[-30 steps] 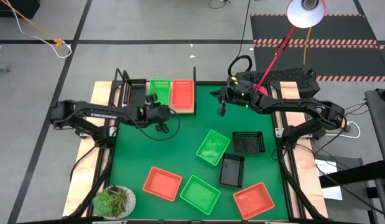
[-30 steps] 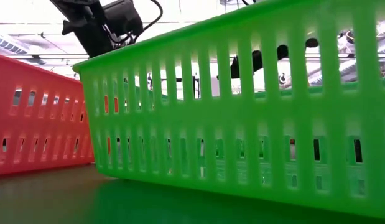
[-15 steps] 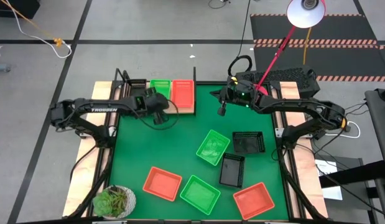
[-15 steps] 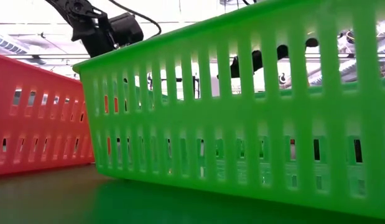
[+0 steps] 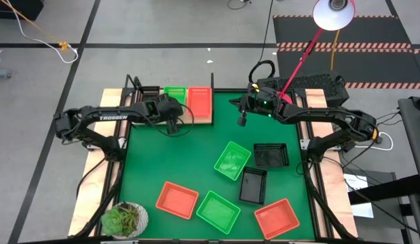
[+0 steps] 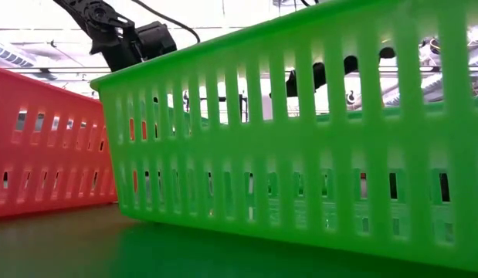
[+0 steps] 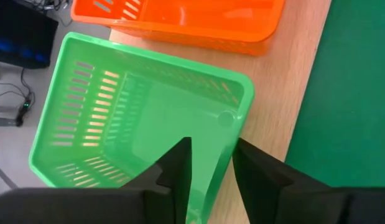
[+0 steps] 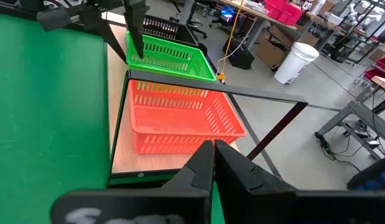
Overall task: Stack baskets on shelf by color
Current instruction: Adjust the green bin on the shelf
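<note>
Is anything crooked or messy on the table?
Not on the shelf. The green basket there sits about straight, lined up with the orange basket beside it. The left gripper straddles the green basket's wall.

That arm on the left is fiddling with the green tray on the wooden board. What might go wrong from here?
The left tool straddles the near wall of the green plastic mesh basket, which sits about straight on the light-wood shelf, one corner close to the board's edge. If the arm lifts or swings before the fingers are clear, it could drag the basket off. It could also nudge the neighbouring red-orange mesh basket.
</note>
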